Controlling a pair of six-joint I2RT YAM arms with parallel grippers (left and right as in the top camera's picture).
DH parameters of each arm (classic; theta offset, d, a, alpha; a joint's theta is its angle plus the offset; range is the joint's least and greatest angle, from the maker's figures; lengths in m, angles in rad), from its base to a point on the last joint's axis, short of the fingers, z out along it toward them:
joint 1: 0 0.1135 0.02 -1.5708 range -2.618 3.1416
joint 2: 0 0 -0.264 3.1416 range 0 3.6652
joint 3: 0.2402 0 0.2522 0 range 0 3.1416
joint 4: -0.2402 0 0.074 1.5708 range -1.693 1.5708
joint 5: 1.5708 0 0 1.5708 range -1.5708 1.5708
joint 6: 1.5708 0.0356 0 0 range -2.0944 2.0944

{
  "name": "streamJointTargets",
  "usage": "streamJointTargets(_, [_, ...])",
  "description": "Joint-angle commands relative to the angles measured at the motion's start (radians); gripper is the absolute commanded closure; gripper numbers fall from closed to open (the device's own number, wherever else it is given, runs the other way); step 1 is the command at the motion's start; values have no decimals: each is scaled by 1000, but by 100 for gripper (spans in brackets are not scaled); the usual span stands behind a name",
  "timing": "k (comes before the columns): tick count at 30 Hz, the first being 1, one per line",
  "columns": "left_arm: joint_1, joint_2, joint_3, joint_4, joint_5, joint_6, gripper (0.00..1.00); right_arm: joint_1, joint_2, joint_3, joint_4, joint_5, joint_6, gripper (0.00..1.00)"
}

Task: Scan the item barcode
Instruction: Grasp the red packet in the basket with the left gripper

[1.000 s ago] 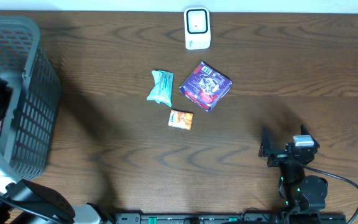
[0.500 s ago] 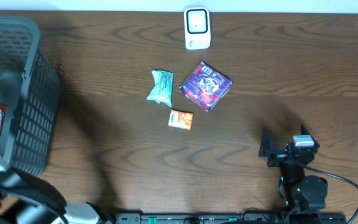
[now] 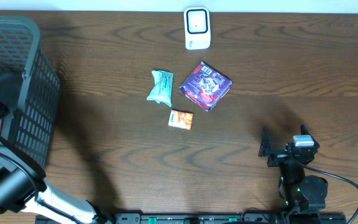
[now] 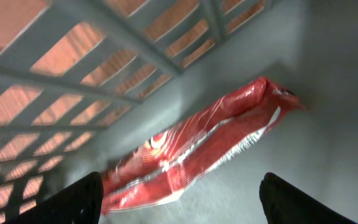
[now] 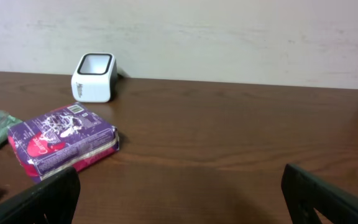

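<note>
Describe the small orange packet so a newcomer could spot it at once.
Find the white scanner midway along the far edge of the table. Three items lie before it; the orange packet is the farthest from it, beyond the teal packet and purple box. It is the smallest, the only orange one.

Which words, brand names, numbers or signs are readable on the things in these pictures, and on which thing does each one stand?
No text can be read with certainty.
Purple package: pink script and white print, too blurred to read.
Red packet in the basket: white print, blurred.
Green packet: print too small.
Orange packet: print too small.
White scanner: print too small.
</note>
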Motion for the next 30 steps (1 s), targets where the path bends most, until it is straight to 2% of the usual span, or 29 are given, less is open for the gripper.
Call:
streamJointTargets(1, [3,38,-4,27,-2,123,18,-7,-2,-2,-4,-5,-11,1])
streamJointTargets(3, [3,61,-4,31,-1,125,12,-7,-2,-2,-4,-5,-11,1])
streamJointTargets(15, [5,224,-4,30,138,142,13,-7,-2,-2,-4,-5,-11,1])
streamJointTargets(17, [5,238,-4,22,154,142,28,-7,-2,-2,-4,-5,-11,1])
streamJointTargets(18, [5,240,-4,18,157,142,48,-7,-2,-2,-4,-5,-11,1])
streamJointTargets(21, [5,241,-4,8,156,142,90,-7,-2,-2,-4,-5,-11,1])
streamJointTargets(22, [5,240,-4,2,156,142,93,-7,-2,-2,-4,-5,-11,1])
streamJointTargets(27, [3,201,-3,-30,157,119,93,-7,-2,-2,-4,-5,-11,1])
streamJointTargets(30, [-4,103,-2,-29,168,45,93,-7,-2,-2,-4,-5,-11,1])
